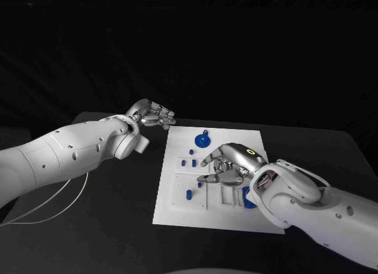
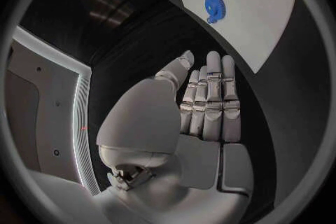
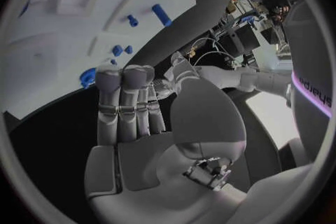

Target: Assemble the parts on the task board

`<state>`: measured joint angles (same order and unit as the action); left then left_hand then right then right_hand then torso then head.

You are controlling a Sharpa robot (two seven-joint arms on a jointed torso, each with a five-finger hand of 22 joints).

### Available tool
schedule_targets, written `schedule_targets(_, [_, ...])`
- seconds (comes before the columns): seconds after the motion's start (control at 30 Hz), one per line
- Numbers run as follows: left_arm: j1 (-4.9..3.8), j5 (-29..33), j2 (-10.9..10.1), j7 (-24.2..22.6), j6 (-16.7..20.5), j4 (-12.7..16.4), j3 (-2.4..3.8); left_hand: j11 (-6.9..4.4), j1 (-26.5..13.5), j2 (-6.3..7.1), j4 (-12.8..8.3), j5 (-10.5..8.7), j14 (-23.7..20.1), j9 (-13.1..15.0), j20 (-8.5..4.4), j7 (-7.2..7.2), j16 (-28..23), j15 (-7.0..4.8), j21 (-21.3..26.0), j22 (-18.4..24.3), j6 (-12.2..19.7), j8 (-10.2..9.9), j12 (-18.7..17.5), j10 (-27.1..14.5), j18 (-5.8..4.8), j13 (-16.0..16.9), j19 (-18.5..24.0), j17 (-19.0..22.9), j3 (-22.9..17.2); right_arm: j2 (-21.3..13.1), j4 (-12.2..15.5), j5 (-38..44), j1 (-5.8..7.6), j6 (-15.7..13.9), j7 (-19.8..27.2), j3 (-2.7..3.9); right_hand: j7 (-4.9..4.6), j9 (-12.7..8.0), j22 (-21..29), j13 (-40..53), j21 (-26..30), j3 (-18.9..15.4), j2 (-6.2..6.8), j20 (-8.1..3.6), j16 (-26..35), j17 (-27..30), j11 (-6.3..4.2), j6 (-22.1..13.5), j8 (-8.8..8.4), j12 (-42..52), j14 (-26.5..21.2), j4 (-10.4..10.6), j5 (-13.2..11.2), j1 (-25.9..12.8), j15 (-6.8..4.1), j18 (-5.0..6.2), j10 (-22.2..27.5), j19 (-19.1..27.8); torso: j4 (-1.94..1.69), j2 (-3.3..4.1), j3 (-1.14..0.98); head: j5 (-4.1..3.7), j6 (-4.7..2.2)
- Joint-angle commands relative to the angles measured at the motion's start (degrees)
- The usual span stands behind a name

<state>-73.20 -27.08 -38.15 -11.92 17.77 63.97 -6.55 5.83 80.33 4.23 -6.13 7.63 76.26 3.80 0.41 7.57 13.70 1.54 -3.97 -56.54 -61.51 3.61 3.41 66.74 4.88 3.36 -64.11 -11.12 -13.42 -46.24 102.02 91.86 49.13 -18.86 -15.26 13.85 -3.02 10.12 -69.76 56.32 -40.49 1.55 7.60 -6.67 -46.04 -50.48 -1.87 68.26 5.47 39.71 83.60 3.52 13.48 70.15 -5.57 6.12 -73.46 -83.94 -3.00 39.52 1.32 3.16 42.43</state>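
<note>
The white task board [image 1: 177, 197] lies mid-table. At least five blue parts show on it, including a gear [image 1: 203, 140] at its far end. The right hand [image 1: 226, 165] hovers over the board, fingers curled in and empty, covering some parts. The left hand [image 1: 153, 116] hangs off the board's far-left corner, fingers straight, empty.

The task board [image 1: 177, 197] has bare black table [image 1: 115, 228] along its left edge. The right hand [image 1: 226, 165] hovers over the board's centre, blocking access there. The left hand [image 1: 153, 114] hangs off the board's far left corner. A blue gear [image 1: 203, 139] stands near the board's far edge.
</note>
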Motion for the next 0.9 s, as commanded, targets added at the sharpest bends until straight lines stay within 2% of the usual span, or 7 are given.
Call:
schedule_targets(0.03, [0.07,4.06,-0.31,-1.52,-0.92,0.03,0.01,-0.04,-1.8,0.3,1.62,-0.96,0.18,-0.02,0.53,-0.2,-0.04,0.35,0.34,1.73,0.54,-0.02,0.2,-0.43,-0.8,0.02,-0.37,-0.11,1.68,-1.59,-0.6,-12.21,-0.05,3.22,2.29,0.8,1.38,9.44,0.26,1.74,0.19,-0.23,-0.67,-0.78,-0.2,-0.06,-1.1,1.1,2.12,2.19,-0.2,-0.19,1.66,-0.46,-0.64,-0.82,-0.6,-2.96,0.42,-0.36,0.0,-0.45,0.12])
schedule_targets(0.07, [0.11,4.97,-0.47,-1.89,-0.87,0.06,0.01,-0.02,-2.39,0.66,2.24,-1.44,0.25,0.0,0.71,0.0,0.01,0.42,0.4,2.87,0.84,0.01,0.24,-0.39,-0.89,0.03,-0.52,-0.14,3.01,-2.13,-0.88,-13.3,-0.04,3.89,2.15,1.06,1.64,17.62,0.3,2.83,0.03,-0.36,-0.65,-0.99,-0.41,-0.21,-1.28,-0.36,3.58,3.5,-0.21,0.01,1.91,-0.96,-0.87,-1.13,-0.77,-2.95,0.54,-0.44,0.01,-0.43,0.14])
schedule_targets(0.17, [0.2,6.4,-0.76,-2.84,-0.7,0.07,0.0,-0.26,-2.09,0.07,3.81,-1.54,0.29,0.06,0.76,-0.28,-0.03,0.44,0.32,8.45,0.48,0.06,0.21,0.51,-1.17,-0.03,-1.36,-0.14,7.0,-3.59,-1.71,-15.41,-0.03,6.11,1.43,1.5,2.7,28.72,0.41,3.85,-0.19,0.23,-1.01,-1.18,-0.68,-0.27,-1.68,-1.6,4.54,4.98,-0.23,0.44,2.56,-0.9,-1.06,-1.26,-1.4,-2.98,0.77,-0.69,0.07,-0.63,0.3])
schedule_targets(0.37, [0.51,7.72,-1.02,-4.11,-0.25,0.18,-0.01,-0.85,-1.01,-0.94,4.11,-1.28,0.59,0.03,0.29,-0.39,-0.07,0.1,0.17,12.31,0.47,0.0,0.2,2.77,-1.46,0.02,-2.45,-0.16,8.03,-5.94,-4.08,-17.42,0.02,12.79,-1.88,1.92,3.35,36.56,-0.75,6.33,-2.65,4.04,-1.52,-1.49,-3.37,-2.93,-2.22,-0.66,1.88,8.31,-0.58,1.26,5.17,-1.16,-1.32,-1.55,-2.8,-3.0,0.89,-1.22,0.0,-0.81,0.39])
schedule_targets(0.6, [1.01,8.19,-1.11,-4.55,-0.19,0.23,-0.01,-0.8,-0.8,-1.11,4.42,-1.21,0.62,0.02,0.22,-0.38,-0.39,0.15,0.04,16.25,0.52,0.0,0.2,2.51,-1.67,0.03,-3.14,-0.1,8.73,-8.35,-5.15,-17.11,0.04,19.67,-6.48,2.05,3.33,40.64,-2.35,11.88,-5.58,3.0,-1.1,-1.37,-8.63,-8.68,-2.13,0.87,-1.62,15.1,-0.26,3.22,4.89,-2.07,-1.3,-1.51,-4.56,-3.21,1.03,-1.48,0.0,-0.96,1.02])
schedule_targets(0.83, [1.33,8.04,-1.24,-4.62,-0.62,0.2,-0.01,-0.59,-1.34,-0.52,4.99,-1.34,0.96,0.0,0.29,-0.58,0.24,0.18,-0.08,19.33,1.34,0.01,0.24,1.37,-1.87,0.05,-3.72,-0.8,10.55,-9.74,-4.99,-15.84,0.0,19.2,-11.16,2.07,3.5,44.75,-4.1,15.72,-8.16,4.9,-0.32,-1.44,-10.58,-11.8,-2.18,0.62,-1.74,18.51,-0.23,7.28,5.49,-4.16,-1.31,-1.49,-5.25,-3.23,1.15,-1.5,0.12,-1.2,1.13])
schedule_targets(0.9, [1.37,8.01,-1.29,-4.57,-0.65,0.18,-0.01,-0.57,-1.24,-0.68,5.2,-1.35,0.68,0.01,0.29,-0.61,0.52,0.21,-0.07,20.07,1.41,0.01,0.25,1.3,-1.92,0.06,-3.86,-1.27,11.32,-9.95,-4.7,-15.58,-0.04,17.6,-12.94,2.07,3.45,46.1,-4.41,16.4,-8.72,10.34,1.06,-1.5,-10.97,-12.3,-2.36,0.19,-1.64,19.18,-0.08,9.16,0.3,-4.57,-1.38,-1.41,-5.45,-3.32,1.24,-1.6,0.11,-1.2,1.15])
